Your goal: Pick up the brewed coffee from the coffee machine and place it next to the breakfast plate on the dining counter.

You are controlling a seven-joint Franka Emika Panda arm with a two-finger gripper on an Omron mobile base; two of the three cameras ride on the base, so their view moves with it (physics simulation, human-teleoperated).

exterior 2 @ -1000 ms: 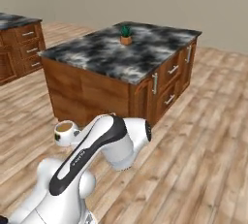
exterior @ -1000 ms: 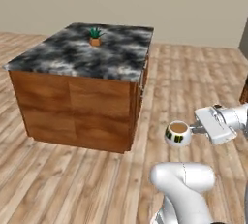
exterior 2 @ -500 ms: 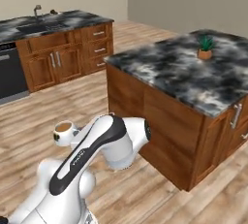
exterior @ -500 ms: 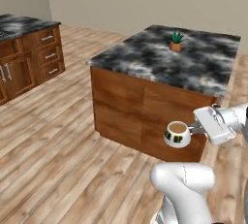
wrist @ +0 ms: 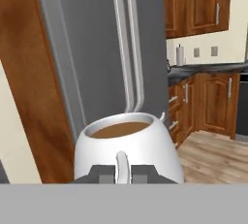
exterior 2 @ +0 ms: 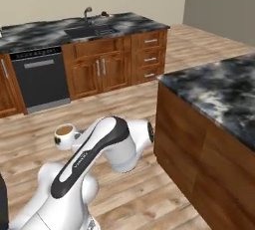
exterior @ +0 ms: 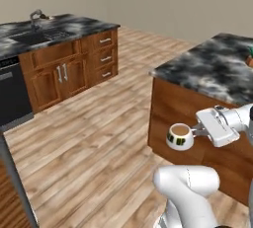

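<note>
Carrying the brewed coffee [exterior: 179,136] past the island, base swung round since a moment ago.

Left base view: held level at 3 o'clock by the gripper [exterior: 197,132], clamped on the handle; sink cabinets now at 10 o'clock, marble-topped block [exterior: 217,69] shifted right. Right base view: cup at 9 o'clock over bare floor, dishwasher [exterior 2: 39,77] at 10. Hand view: fingertips [wrist: 101,173] pinching the handle, brown liquid unspilled, refrigerator [wrist: 106,43] probably behind. Transit leg only; plate and placing spot not yet reached.

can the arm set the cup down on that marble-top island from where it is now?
Probably yes: the pincer holds the cup beside the island, and above its top, so it need not lift first. Nothing blocks the near edge.
</note>
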